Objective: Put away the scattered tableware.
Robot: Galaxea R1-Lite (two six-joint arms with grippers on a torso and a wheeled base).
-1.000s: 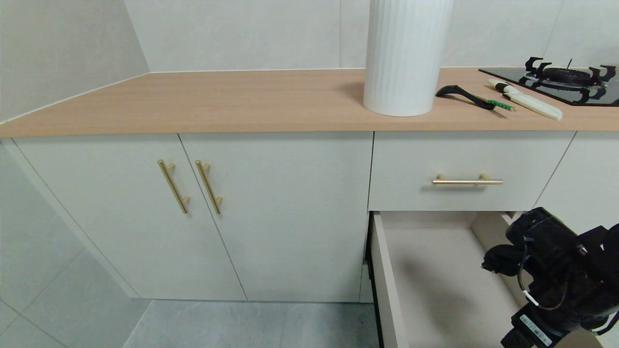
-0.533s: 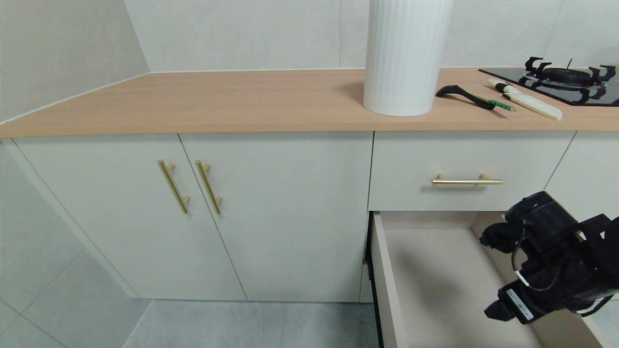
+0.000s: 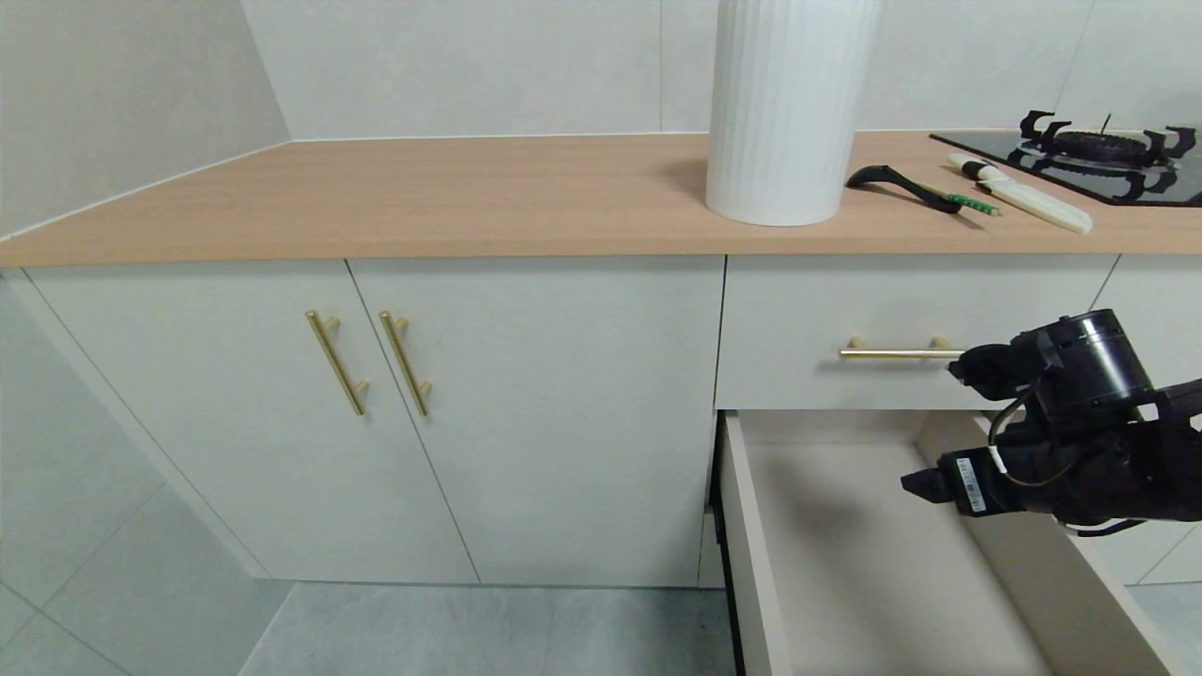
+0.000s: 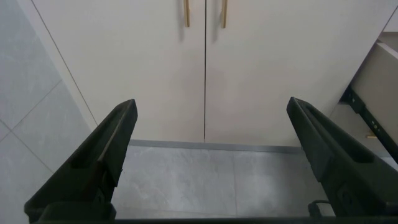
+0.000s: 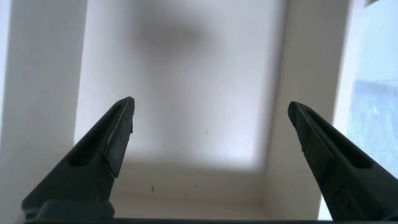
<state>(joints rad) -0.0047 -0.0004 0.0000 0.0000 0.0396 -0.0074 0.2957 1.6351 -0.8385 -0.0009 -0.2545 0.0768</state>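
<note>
Tableware (image 3: 967, 201) lay on the countertop (image 3: 423, 197), between a white ribbed vase (image 3: 784, 113) and the stove (image 3: 1099, 150). It comprised a black ladle (image 3: 887, 178) and a pale utensil (image 3: 1033, 205) just beside it. None of it had reached storage. In the head view, the lower drawer (image 3: 751, 526) stood pulled out beneath a closed drawer. I judged it had been opened to receive these pieces. My right arm (image 3: 1108, 469) hung over the drawer's far-right corner, well below the counter.

In the left wrist view, my left gripper (image 4: 211, 109) was spread wide and held nothing. It faced the double cabinet doors (image 4: 205, 62) low down near the floor, well apart from the tableware. I judged it to be parked clear of the working side.

In the right wrist view, my right gripper (image 5: 211, 109) was likewise spread wide and empty, as suits an arm with a pick ahead of it. This view looked straight into the drawer and showed a bare floor between two side walls. The head view gave the interior only at an angle. Only the head view gave the tableware's position.
</note>
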